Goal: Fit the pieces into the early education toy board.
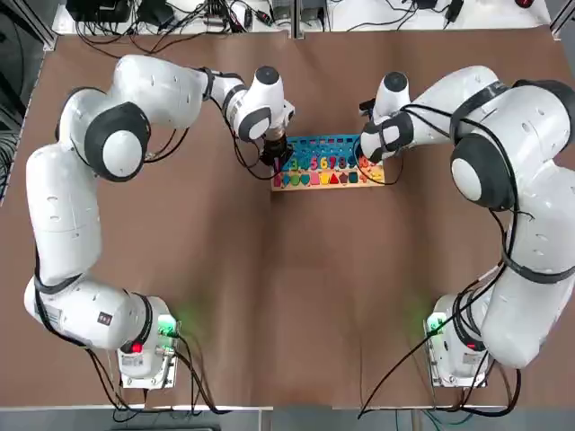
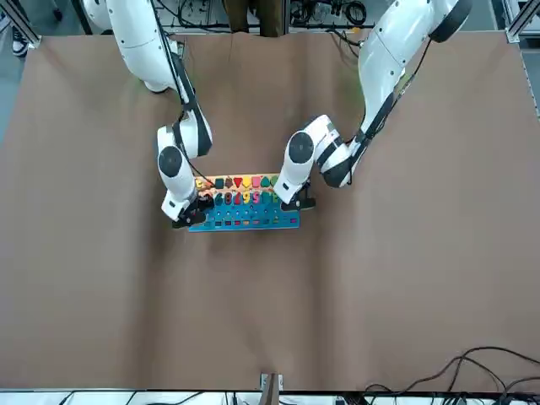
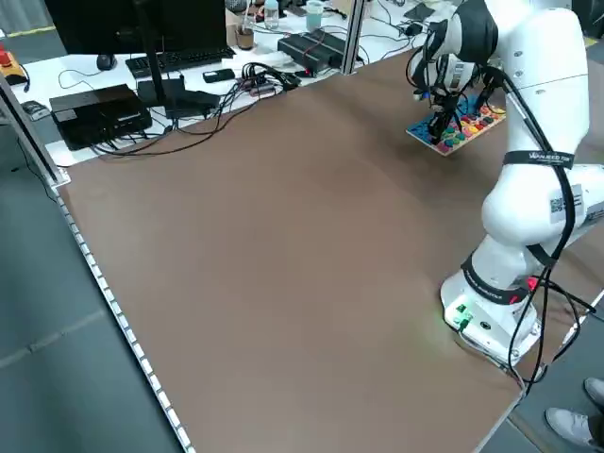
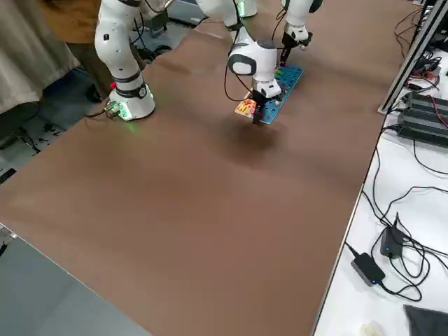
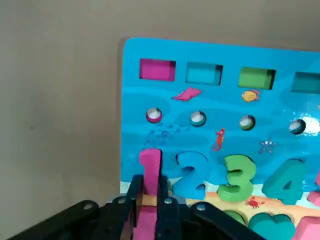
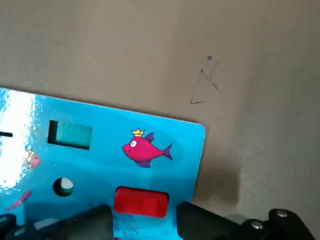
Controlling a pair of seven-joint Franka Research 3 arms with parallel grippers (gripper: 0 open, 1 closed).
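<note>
**Both grippers at opposite ends of the toy board, left one clamped on a pink numeral**

Left gripper (image 5: 148,212): fingers closed upon a pink piece (image 5: 149,172), a numeral one, standing upright between them at the board's left end; in the top view this gripper (image 1: 274,155) sits at the 9 o'clock end of the board, directly over the numeral row.

Right gripper (image 6: 142,220): fingers apart, one to each side of a red piece (image 6: 141,201); the red piece lies flat on the blue surface near the board's corner, just below a printed pink fish; whether the fingertips touch the piece cannot be determined; in the top view this gripper (image 1: 368,157) is at the 3 o'clock end of the board.

The early education toy board (image 1: 328,144): flat on the brown table (image 1: 287,305), at about 12 o'clock from the table centre, between the two grippers; blue part toward the far edge, tan strip toward the robot; coloured numerals two, three and four seated beside the held pink piece in the left wrist view; a row of rectangular slots along the far edge, one filled pink and one green.

Surroundings: cables (image 3: 236,90) and black equipment on the white bench beyond the table's edge; both arm bases at the 6 o'clock edge of the table in the top view, each showing a green light.
</note>
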